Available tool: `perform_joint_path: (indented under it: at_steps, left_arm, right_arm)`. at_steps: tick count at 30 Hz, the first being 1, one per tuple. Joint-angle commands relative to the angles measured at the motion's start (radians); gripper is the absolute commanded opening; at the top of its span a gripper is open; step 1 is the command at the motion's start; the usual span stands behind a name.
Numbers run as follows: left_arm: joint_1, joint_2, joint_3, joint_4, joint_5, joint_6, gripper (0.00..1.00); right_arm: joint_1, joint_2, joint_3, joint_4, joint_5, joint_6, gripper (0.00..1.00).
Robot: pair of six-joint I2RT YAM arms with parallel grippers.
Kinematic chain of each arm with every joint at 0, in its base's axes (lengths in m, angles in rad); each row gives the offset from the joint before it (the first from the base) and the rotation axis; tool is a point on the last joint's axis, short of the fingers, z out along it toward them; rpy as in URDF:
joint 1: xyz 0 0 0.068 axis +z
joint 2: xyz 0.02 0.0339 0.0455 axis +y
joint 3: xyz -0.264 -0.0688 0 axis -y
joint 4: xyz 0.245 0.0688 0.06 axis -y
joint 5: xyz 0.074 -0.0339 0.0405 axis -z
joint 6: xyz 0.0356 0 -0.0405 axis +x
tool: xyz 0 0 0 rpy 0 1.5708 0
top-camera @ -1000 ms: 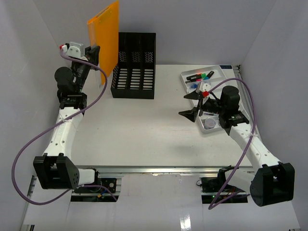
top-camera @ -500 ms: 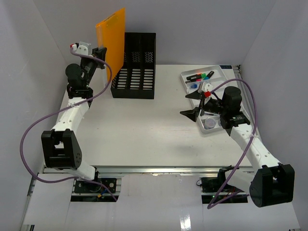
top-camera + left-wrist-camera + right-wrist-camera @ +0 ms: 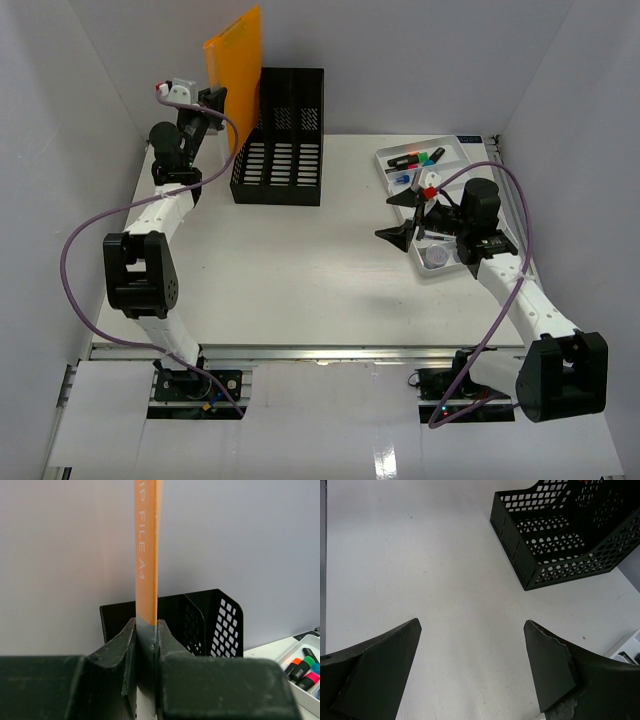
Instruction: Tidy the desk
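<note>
Your left gripper (image 3: 212,100) is clamped on the thin orange plastic file folder (image 3: 237,70), held upright beside the black perforated file rack (image 3: 280,140) at eleven o'clock on the flat white desk (image 3: 300,270). The folder looks not yet slotted. Your right gripper (image 3: 400,216) hovers wide open and empty at three o'clock, beside the white compartmented tray (image 3: 425,270).

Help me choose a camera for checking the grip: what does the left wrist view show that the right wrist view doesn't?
Left wrist only: the orange folder standing upright, pinched in the shut left gripper. Right wrist only: the right gripper open over bare desk, holding nothing. Both: the black file rack.
</note>
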Motion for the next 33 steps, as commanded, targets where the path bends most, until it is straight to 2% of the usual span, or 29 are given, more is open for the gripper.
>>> perform_joint_path:
  at_steps: [1,14,26,33]
  left_arm:
    - [0.0,0.032,0.06,0.171,-0.011,-0.044,0.0]
    - [0.002,0.174,-0.001,0.478,-0.01,-0.119,0.0]
    - [0.011,0.232,-0.131,0.664,0.045,-0.164,0.0]
    - [0.071,0.296,-0.179,0.756,0.084,-0.192,0.0]
  right_arm:
    - [-0.014,0.012,0.002,0.025,-0.003,-0.01,0.9]
    - [-0.041,0.036,0.001,0.021,-0.006,-0.014,0.9]
    - [-0.045,0.04,-0.001,0.023,-0.017,-0.013,0.9]
    - [-0.051,0.04,-0.005,0.03,-0.026,-0.009,0.9]
